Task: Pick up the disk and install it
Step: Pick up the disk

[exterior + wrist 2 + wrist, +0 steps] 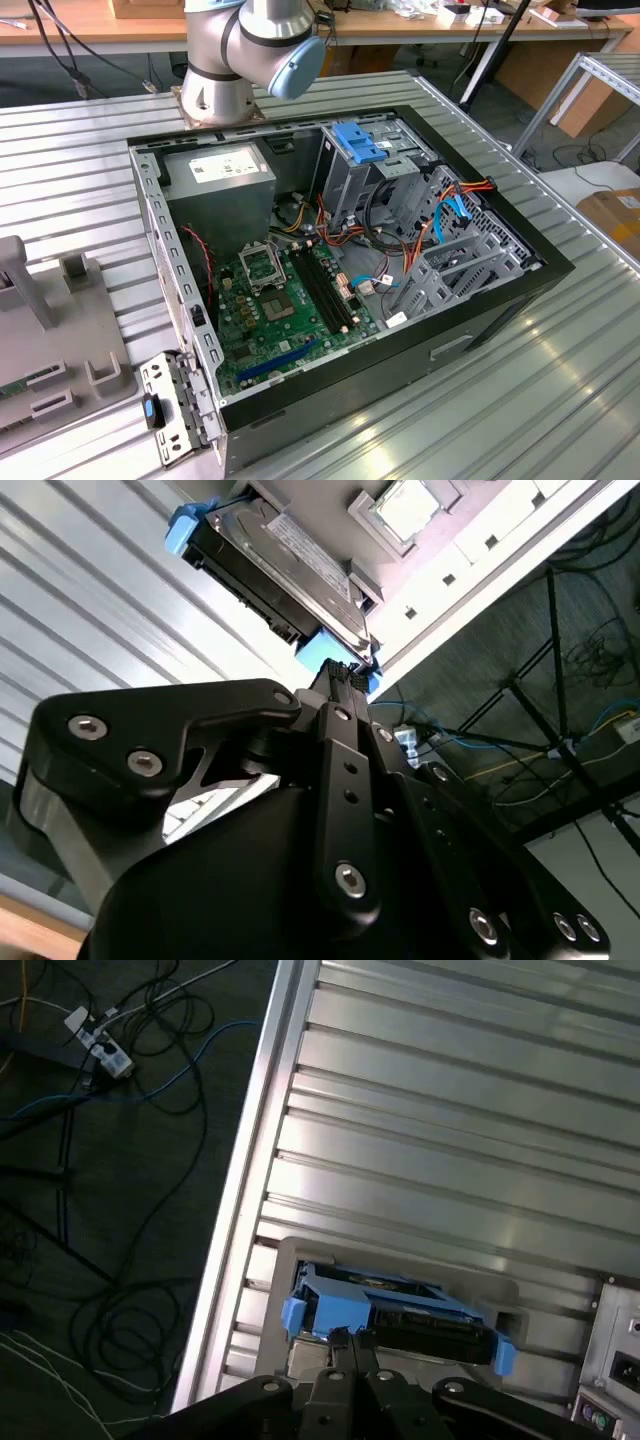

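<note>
tabletop (90, 160): ribbed silver metal, carrying everything listed below except the background and the floor.
computer case (450, 352): black, lying on its side with the side panel off, interior open to view.
power supply (225, 172): grey box with a white label, in the case's far corner.
motherboard (270, 320): green, flat on the case floor, with an empty processor socket.
drive cage (355, 145): tall grey metal with a blue plastic top, beside the power supply.
cables (440, 215): orange, red and blue, looped between the cage and the grey brackets.
grey fixture (50, 340): at the exterior view's left, apart from the case.
wooden desks (90, 20): in the background.
floor cables (120, 1290): tangled on dark floor, near a white power strip (100, 1045).
</note>
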### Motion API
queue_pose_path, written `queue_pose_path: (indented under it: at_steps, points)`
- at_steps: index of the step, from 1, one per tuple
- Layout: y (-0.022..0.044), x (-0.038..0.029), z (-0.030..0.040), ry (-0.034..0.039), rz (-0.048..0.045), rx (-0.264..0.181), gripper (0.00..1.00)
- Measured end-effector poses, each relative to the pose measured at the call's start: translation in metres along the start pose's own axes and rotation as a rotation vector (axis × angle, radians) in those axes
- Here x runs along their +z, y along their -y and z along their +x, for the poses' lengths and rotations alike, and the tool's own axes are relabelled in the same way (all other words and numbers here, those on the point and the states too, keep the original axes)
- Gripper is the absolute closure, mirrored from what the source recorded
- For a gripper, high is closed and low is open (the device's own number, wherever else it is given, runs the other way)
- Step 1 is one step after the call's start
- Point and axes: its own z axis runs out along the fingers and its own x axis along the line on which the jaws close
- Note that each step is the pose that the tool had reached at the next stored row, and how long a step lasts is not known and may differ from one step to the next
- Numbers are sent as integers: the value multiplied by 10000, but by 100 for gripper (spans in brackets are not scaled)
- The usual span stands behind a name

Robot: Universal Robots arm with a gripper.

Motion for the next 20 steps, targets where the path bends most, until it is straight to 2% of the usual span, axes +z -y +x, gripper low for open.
queue_pose_path:
  at_steps: [1, 3, 5, 7, 12, 15, 20]
  points:
    - [0, 0, 0, -6, -4, -169, 89]
    - [0, 1, 0, -32, -23, -926, 89]
    - [0, 2, 0, -46, -34, -1328, 89]
    - [0, 3, 0, -82, -60, -2367, 89]
    - [0, 4, 0, -125, -91, -3607, 89]
    - [0, 5, 0, -145, -105, -4183, 89]
    - [0, 5, 0, -147, -108, -4265, 89]
